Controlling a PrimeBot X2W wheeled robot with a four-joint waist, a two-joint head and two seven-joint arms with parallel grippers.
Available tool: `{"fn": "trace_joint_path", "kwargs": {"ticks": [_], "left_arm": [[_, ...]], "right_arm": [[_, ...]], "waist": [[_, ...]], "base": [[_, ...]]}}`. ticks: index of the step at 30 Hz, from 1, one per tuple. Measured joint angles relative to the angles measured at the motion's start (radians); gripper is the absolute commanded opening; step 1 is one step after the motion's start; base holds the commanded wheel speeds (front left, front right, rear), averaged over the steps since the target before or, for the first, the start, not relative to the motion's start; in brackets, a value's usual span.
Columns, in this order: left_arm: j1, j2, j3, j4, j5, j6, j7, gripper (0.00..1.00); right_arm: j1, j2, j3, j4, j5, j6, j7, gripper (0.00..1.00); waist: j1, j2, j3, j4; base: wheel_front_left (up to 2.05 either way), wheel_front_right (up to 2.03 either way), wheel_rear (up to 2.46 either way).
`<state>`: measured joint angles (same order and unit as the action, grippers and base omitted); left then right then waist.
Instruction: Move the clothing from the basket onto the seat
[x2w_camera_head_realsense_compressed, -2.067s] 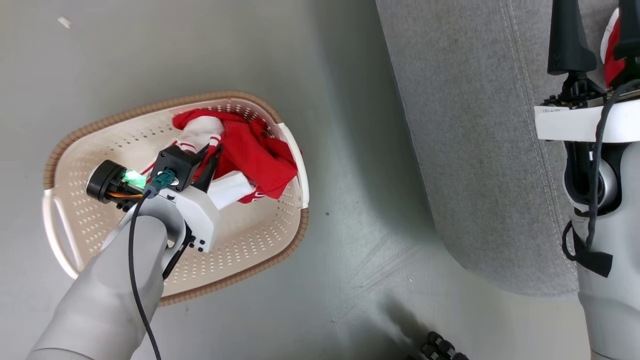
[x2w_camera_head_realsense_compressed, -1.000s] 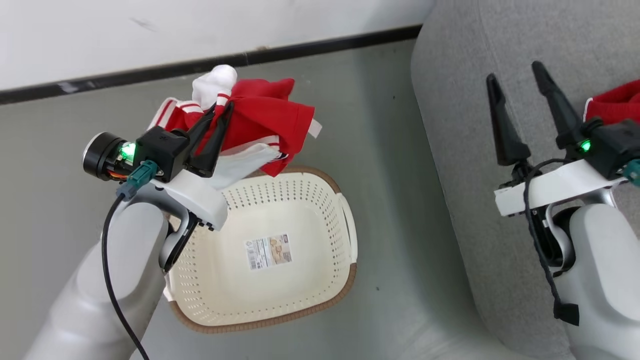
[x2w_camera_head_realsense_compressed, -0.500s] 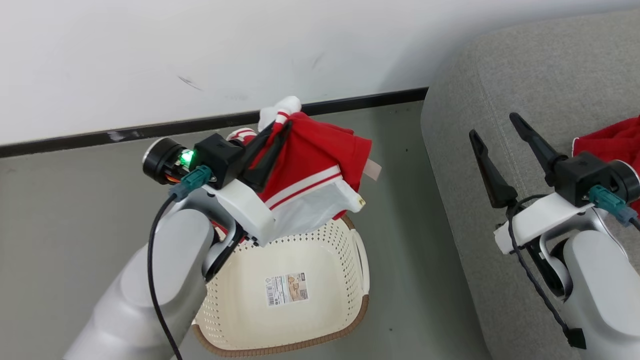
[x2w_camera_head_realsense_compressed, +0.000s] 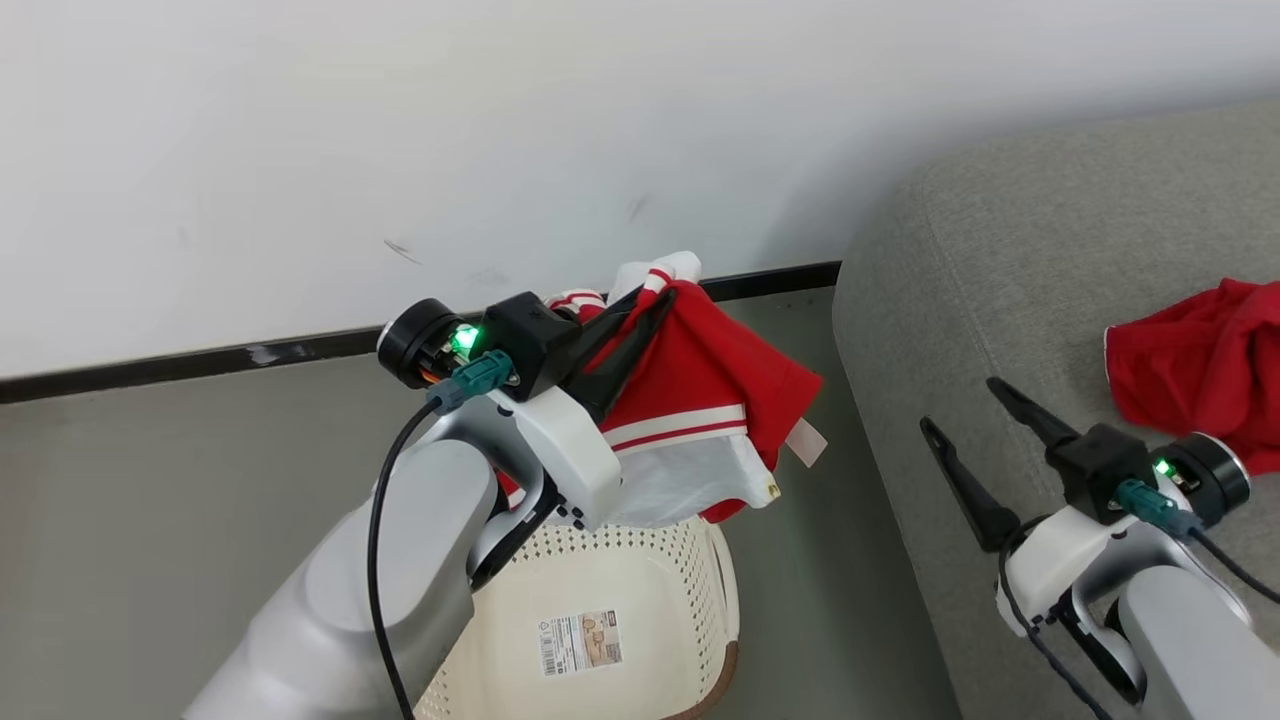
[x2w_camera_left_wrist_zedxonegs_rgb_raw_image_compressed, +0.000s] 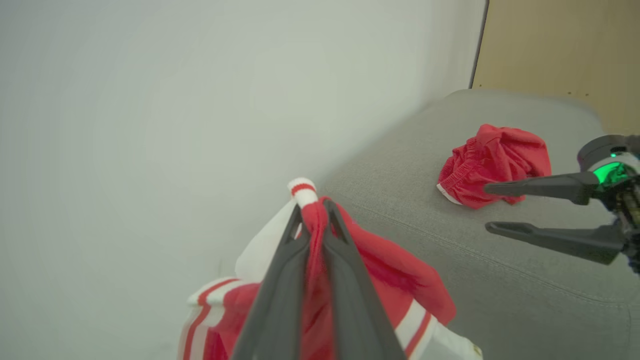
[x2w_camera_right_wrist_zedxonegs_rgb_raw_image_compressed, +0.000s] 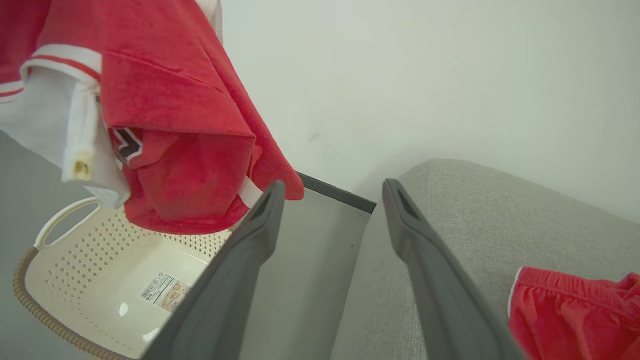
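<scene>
My left gripper (x2w_camera_head_realsense_compressed: 668, 292) is shut on a red garment with white panels and stripes (x2w_camera_head_realsense_compressed: 700, 400), which hangs in the air above the basket (x2w_camera_head_realsense_compressed: 640, 560). In the left wrist view the fabric (x2w_camera_left_wrist_zedxonegs_rgb_raw_image_compressed: 390, 270) bunches between the closed fingers (x2w_camera_left_wrist_zedxonegs_rgb_raw_image_compressed: 280, 280). The cream perforated basket (x2w_camera_right_wrist_zedxonegs_rgb_raw_image_compressed: 90, 250) stands on the floor with just a paper label on its bottom. To the right is the grey seat (x2w_camera_head_realsense_compressed: 1000, 280), with another red piece of clothing (x2w_camera_head_realsense_compressed: 1200, 360) lying crumpled on it. My right gripper (x2w_camera_head_realsense_compressed: 958, 404) hovers open over the seat's near edge, holding nothing.
A white wall with a black baseboard (x2w_camera_head_realsense_compressed: 200, 355) runs behind the basket. Grey floor (x2w_camera_head_realsense_compressed: 150, 500) lies to the left and between basket and seat. A wooden panel (x2w_camera_left_wrist_zedxonegs_rgb_raw_image_compressed: 555, 45) stands behind the seat's far end.
My left gripper has lifted the garment out of the basket and raised it almost straight up. The head camera has tilted upward. The right gripper stays open.
</scene>
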<state>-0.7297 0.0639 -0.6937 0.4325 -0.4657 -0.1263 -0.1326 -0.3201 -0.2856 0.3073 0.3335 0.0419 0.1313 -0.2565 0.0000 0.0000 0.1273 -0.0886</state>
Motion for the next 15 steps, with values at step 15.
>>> {"fn": "trace_joint_path", "kwargs": {"ticks": [15], "left_arm": [[0.000, -0.007, -0.059, -0.064, -0.047, -0.001, 0.035, 0.00]], "right_arm": [[-0.082, -0.044, 0.206, 0.044, 0.003, 0.000, 0.000, 1.00]], "waist": [[0.0000, 0.0000, -0.076, -0.004]], "base": [[0.00, 0.00, 0.00]]}}
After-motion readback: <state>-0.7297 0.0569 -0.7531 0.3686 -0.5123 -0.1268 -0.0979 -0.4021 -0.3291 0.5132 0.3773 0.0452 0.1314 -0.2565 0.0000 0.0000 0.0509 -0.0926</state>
